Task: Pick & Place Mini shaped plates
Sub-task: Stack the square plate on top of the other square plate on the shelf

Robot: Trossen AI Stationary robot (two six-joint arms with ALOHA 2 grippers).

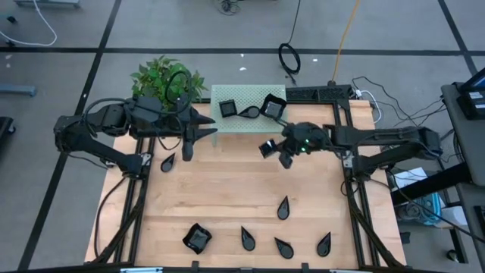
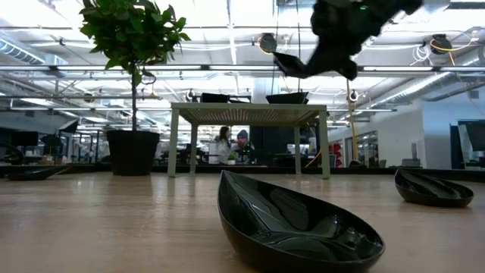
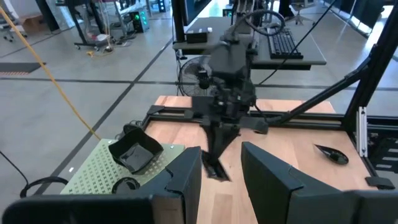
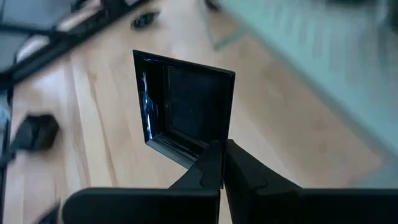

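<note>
At the table's near edge, toward 6 o'clock, lie teardrop plates (image 1: pixel 283 246) and one wavy-edged plate (image 1: pixel 197 239). Toward centre, the right gripper (image 1: pixel 274 149) is closed on the rim of a flat square plate (image 4: pixel 186 109), held above the wood. Farther, at 12 o'clock, the green stand (image 1: pixel 235 121) carries three plates. The left gripper (image 1: pixel 187 151) hangs at 10 o'clock, fingers apart, holding nothing.
</note>
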